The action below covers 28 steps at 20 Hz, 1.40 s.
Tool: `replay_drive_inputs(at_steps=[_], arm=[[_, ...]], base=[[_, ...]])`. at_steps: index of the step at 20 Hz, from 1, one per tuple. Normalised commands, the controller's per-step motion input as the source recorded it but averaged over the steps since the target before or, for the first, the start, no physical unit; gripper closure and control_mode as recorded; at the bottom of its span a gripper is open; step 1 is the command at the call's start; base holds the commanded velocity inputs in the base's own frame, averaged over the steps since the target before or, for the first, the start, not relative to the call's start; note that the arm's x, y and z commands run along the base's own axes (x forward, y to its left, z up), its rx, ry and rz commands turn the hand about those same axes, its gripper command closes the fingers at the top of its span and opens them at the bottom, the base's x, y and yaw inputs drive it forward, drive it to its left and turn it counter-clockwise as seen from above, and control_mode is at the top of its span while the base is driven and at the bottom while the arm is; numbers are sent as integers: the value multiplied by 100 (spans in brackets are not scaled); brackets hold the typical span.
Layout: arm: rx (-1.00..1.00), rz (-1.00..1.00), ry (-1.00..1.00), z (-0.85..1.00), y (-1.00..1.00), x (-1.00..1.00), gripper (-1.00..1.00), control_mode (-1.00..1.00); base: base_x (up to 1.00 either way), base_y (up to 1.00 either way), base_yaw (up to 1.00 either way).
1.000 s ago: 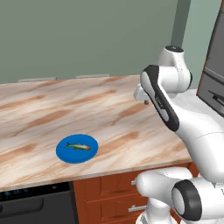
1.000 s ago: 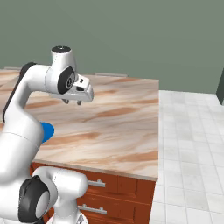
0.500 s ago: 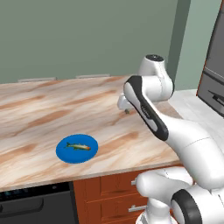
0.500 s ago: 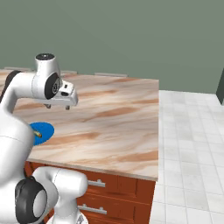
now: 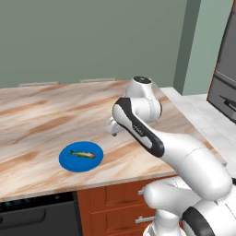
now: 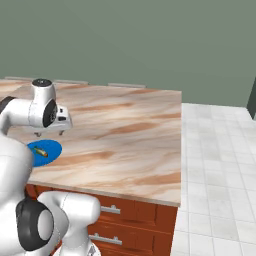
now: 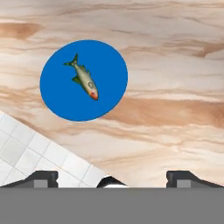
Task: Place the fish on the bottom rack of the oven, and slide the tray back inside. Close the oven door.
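Fish point(image 7: 84, 80) lies diagonally on the blue plate point(image 7: 107, 61), up-left of the fingers point(image 7: 43, 177), which stand wide apart, empty.

Marbled tan counter point(image 5: 41, 115), a blue round plate point(image 5: 69, 159) flat near its front edge.

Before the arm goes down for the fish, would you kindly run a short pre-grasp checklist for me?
1. Small greenish-grey fish lies on the round blue plate: ok.
2. Plate sits fully on the marbled wooden counter, away from its edge: ok.
3. Gripper fingers apart, nothing between them: ok.
4. Gripper centred over the fish: not ok, it hangs beside the plate.
5. Oven door open, bottom rack pulled out: cannot tell.
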Motion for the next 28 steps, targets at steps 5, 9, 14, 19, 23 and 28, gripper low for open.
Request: replay_drive_inputs(at_steps=[5, 9, 14, 19, 23, 28], arm=[[0, 12, 2, -63, 88, 28, -100, -100], [-2, 7, 0, -53, 82, 35, -100, -100], [-7, 0, 1, -43, 63, 37, -100, -100], [-8, 0, 0, -32, 31, 34, -100, -100], [-6, 0, 0, -28, 13, 36, -100, -100], [-4, 0, 0, -30, 0, 27, -100, -100]], base=[[0, 0, 0], [0, 0, 0], [0, 0, 0], [0, 0, 0], [0, 0, 0], [0, 0, 0]])
